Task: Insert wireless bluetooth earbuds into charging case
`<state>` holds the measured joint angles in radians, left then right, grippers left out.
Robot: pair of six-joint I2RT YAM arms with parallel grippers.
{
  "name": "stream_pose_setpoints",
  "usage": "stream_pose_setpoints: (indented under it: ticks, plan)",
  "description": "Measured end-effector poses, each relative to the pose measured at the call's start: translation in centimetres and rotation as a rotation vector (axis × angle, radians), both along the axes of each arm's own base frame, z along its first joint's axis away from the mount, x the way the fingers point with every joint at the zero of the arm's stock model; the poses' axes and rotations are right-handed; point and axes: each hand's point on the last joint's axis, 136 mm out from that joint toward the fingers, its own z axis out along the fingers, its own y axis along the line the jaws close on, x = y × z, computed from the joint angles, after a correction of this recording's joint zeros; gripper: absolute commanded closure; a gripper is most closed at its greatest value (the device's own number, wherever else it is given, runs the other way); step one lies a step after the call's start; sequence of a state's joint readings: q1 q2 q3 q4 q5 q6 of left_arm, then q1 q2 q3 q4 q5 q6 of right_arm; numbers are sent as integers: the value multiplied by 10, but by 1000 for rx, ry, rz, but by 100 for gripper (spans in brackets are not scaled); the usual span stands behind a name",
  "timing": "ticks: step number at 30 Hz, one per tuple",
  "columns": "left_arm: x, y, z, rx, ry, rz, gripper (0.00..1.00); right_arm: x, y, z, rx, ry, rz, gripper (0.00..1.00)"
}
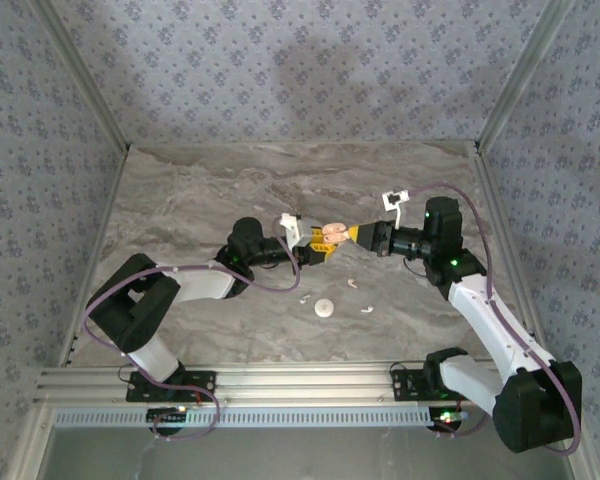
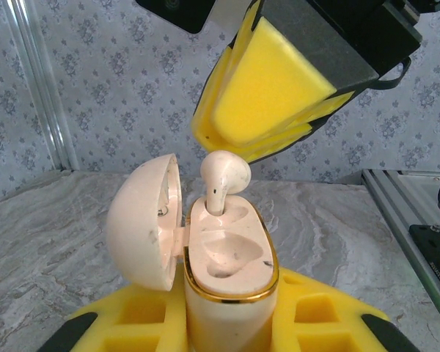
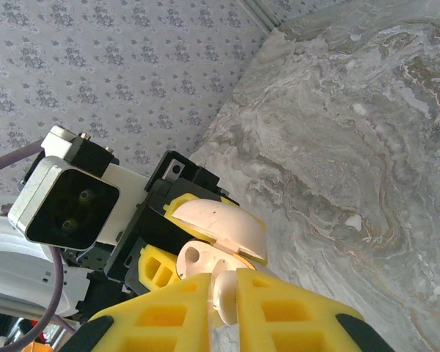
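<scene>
The peach-tan charging case point(image 2: 231, 253) stands upright between the yellow pads of my left gripper point(image 2: 231, 315), which is shut on its body. Its lid point(image 2: 143, 220) hangs open to the left. One white earbud point(image 2: 224, 176) has its stem in the far socket; the near socket is empty. My right gripper point(image 3: 224, 290) is part shut just above that earbud's point(image 3: 225, 293) head, right over the case point(image 3: 205, 260). From above, the left gripper point(image 1: 318, 244) and right gripper point(image 1: 350, 235) meet at the case point(image 1: 332, 233), raised over the table's middle.
Loose white earbuds point(image 1: 305, 297) point(image 1: 352, 283) point(image 1: 367, 307) and a small round pale piece point(image 1: 325, 308) lie on the marble table point(image 1: 200, 200) in front of the grippers. Patterned walls close off the back and sides; an aluminium rail point(image 1: 280, 385) runs along the near edge.
</scene>
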<state>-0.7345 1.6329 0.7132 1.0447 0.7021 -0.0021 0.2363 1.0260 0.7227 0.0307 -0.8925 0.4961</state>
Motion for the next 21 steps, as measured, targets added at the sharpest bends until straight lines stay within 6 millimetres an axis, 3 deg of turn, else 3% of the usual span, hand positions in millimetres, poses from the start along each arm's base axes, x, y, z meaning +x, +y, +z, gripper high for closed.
stream_pose_setpoints:
  ticks: [21]
  plan:
    - [2, 2, -2, 1, 14, 6, 82, 1, 3, -2, -15, -8, -13, 80]
